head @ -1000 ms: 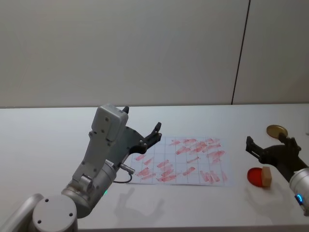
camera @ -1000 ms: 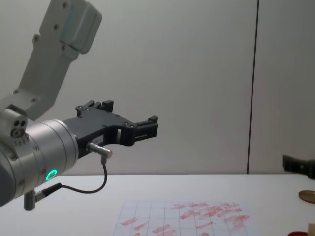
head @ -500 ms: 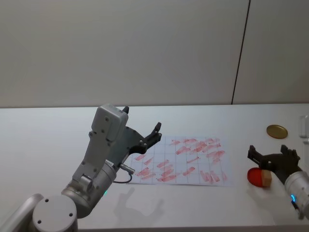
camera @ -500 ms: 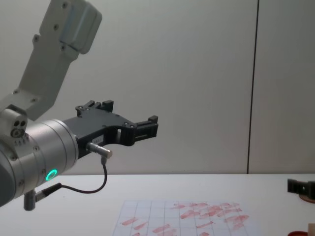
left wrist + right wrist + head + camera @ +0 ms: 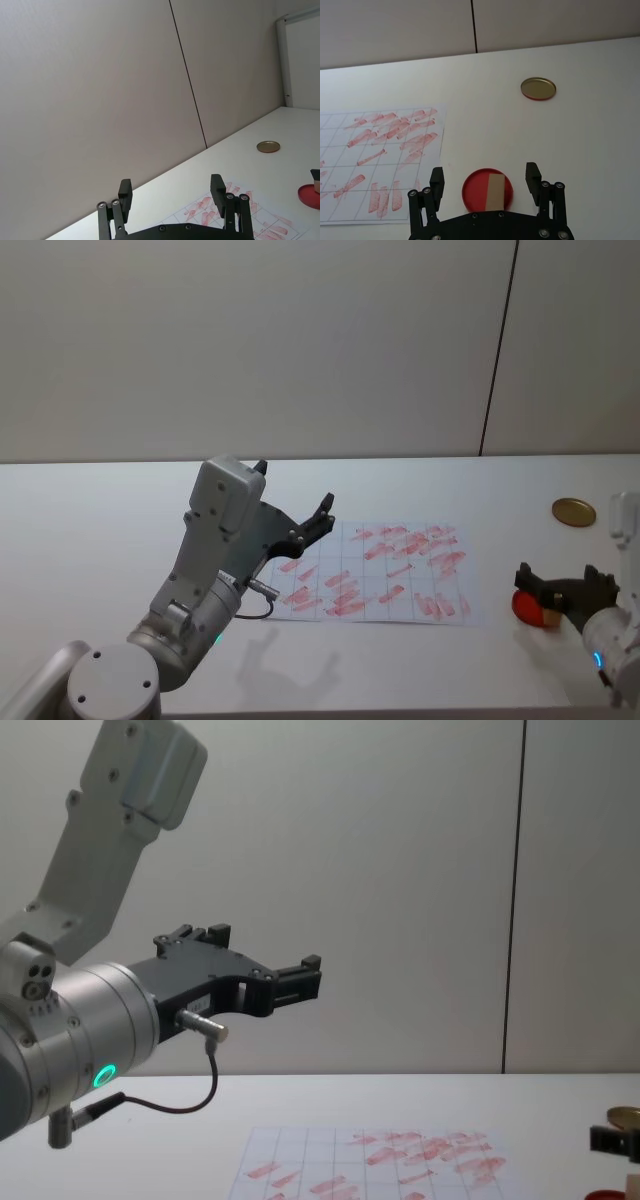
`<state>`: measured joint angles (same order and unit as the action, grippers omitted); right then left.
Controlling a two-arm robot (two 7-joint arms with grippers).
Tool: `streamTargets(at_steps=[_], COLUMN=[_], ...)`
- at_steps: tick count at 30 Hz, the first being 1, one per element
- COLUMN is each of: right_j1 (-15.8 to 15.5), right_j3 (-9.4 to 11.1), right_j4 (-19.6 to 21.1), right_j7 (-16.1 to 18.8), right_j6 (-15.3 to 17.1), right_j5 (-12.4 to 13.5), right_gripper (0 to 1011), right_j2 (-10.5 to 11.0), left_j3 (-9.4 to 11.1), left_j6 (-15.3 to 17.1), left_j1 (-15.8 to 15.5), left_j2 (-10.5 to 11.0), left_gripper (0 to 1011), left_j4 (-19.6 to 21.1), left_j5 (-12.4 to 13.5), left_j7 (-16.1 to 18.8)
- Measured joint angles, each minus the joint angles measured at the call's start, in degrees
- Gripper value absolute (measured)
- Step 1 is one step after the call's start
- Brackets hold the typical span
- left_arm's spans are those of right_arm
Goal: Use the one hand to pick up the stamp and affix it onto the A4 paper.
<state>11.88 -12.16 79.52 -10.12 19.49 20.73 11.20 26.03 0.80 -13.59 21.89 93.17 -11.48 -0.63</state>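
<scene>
right gripper released, straddling stamp on ink pad by desk right edge, apparently not touching; left gripper open, aloft.

I'm seeing the stamp looking like matt bare wood, the disc gleaming like metal, the desk smooth.

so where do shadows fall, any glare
Head view: the left gripper throws a soft shadow on the table nearer the robot than the A4 paper. Right wrist view: no glare where the open right gripper brackets the stamp. Chest view: the left arm's green ring light glows.
</scene>
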Motion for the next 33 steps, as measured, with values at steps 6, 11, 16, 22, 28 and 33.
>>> streamTargets(at_steps=[6,11,16,22,28,33], right_j1=[0.49,0.96,1.54,2.13,2.66,3.06], right_j3=[-0.07,-0.13,-0.17,-0.17,-0.13,0.00], right_j4=[-1.47,-2.75,-4.15,-5.81,-7.33,-8.45], right_j7=[-0.71,-0.78,-0.76,-0.67,-0.44,-0.35], right_j6=[0.93,1.38,1.77,2.03,2.24,2.39], right_j5=[-0.05,-0.31,-0.70,-1.09,-1.45,-1.78], right_gripper=[1001,1000,1001,1001,879,740], right_j2=[-0.52,-0.89,-1.28,-1.62,-1.89,-2.08], left_j3=[0.00,0.00,0.00,0.00,0.00,0.00], left_j6=[0.00,0.00,0.00,0.00,0.00,0.00], left_j1=[0.00,0.00,0.00,0.00,0.00,0.00], left_j2=[0.00,0.00,0.00,0.00,0.00,0.00], left_gripper=[993,993,993,993,993,993], left_j4=[0.00,0.00,0.00,0.00,0.00,0.00], left_j5=[0.00,0.00,0.00,0.00,0.00,0.00], left_j7=[0.00,0.00,0.00,0.00,0.00,0.00])
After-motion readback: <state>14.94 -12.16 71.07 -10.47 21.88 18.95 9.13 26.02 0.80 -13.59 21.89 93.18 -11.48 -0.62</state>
